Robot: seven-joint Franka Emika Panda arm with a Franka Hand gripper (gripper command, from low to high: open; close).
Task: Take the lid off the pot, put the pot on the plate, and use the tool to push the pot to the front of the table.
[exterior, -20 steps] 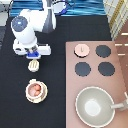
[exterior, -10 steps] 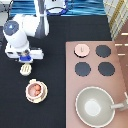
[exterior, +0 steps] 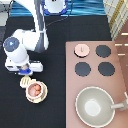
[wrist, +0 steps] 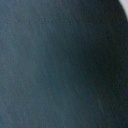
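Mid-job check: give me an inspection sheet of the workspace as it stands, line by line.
Surface: black table; stove counter at the exterior view's right.
Job's things: pot on the plate; lid off, on the stove counter; tool beside the pot, in the gripper.
Clutter: sink in the counter.
Grippers: gripper holding the tool.
Cables: thin dark cable by the robot arm.
Surroundings: blue backdrop behind the table.
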